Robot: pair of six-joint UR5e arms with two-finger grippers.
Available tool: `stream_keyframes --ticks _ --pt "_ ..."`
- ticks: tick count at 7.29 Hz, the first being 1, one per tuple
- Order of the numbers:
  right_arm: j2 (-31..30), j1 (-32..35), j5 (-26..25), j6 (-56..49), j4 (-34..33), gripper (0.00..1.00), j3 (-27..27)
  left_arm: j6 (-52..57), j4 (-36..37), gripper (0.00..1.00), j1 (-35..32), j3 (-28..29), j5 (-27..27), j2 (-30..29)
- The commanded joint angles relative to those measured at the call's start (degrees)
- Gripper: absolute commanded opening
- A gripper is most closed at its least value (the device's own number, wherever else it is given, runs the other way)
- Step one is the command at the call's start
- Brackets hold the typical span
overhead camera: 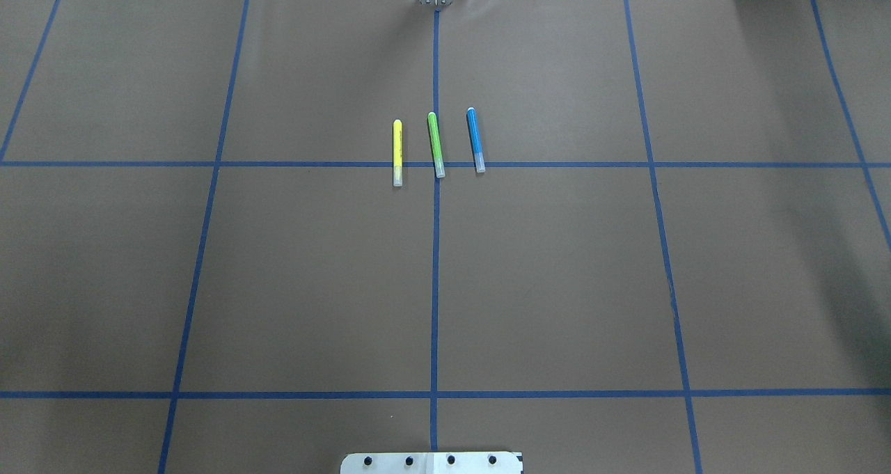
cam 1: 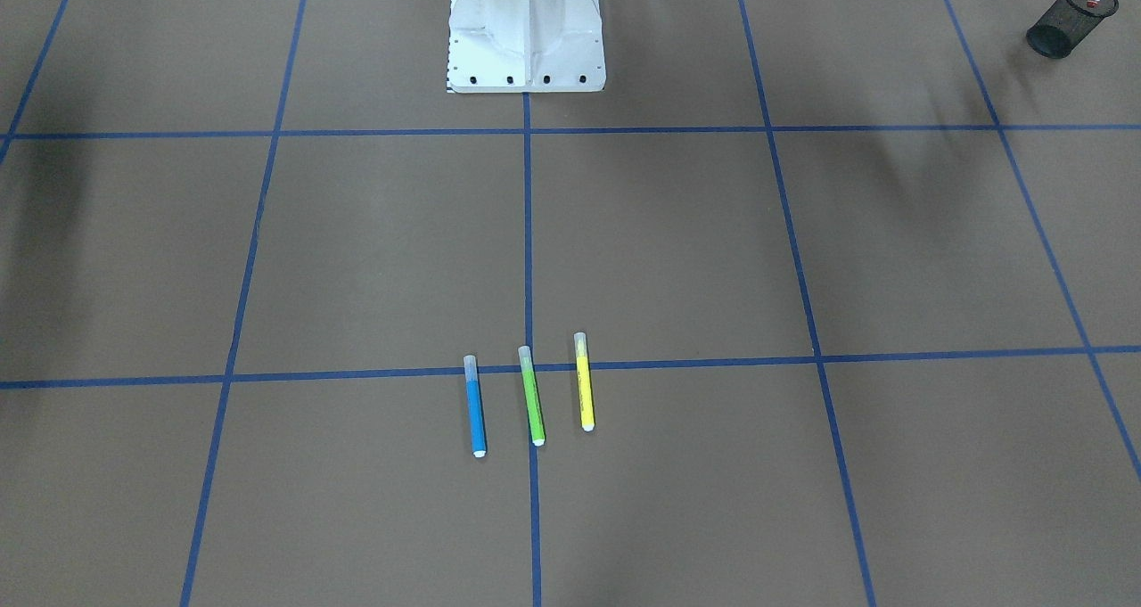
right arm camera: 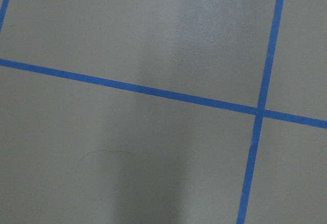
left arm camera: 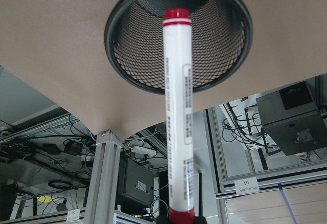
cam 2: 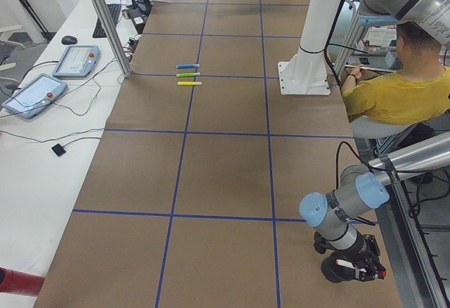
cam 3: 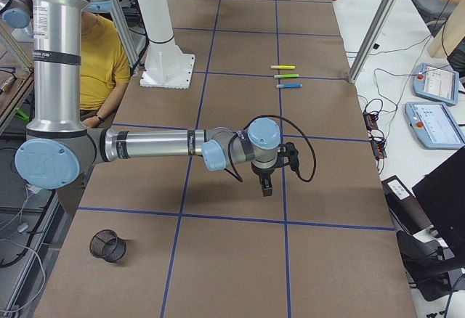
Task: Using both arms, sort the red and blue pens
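My left gripper is clamped on the red pen and holds it upright over a black mesh cup near the table's left end on my side. The pen's lower red end sits at the cup's mouth, near its middle. I cannot tell whether it is just above the opening or just inside it. My left wrist camera looks along the pen into the cup, and around the cup brown paper, metal frames and cables show.

A second mesh cup stands near my right end of the table; its inside is too small to read. My right gripper points down above brown paper and blue tape lines, well apart from that cup and from the pens. I cannot tell whether its jaws are parted or closed.

The blue pen lies flat on the table across from my pedestal — the rightmost of a row of three, clear cap toward me, crossing a tape line. The green marker is just beside it in the middle and the yellow marker is on the left. None of the three touch.
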Motion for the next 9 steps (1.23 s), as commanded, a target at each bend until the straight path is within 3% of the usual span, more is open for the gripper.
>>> stream_keyframes --ticks 1,5,8,9 --pt "0.0 0.0 0.0 0.0 0.0 1.0 0.0 1.9 0.1 0.0 0.0 0.6 0.0 0.3" --pt "-0.4 0.0 0.0 0.0 0.0 1.0 0.1 2.0 0.0 0.0 0.0 2.0 0.0 0.3" --pt "-0.4 0.0 0.0 0.0 0.0 1.0 0.2 3.4 0.0 0.18 0.0 2.0 -2.5 0.2" --pt "-0.4 0.0 0.0 0.0 0.0 1.0 0.2 3.4 0.0 0.31 0.0 1.9 -2.6 0.0"
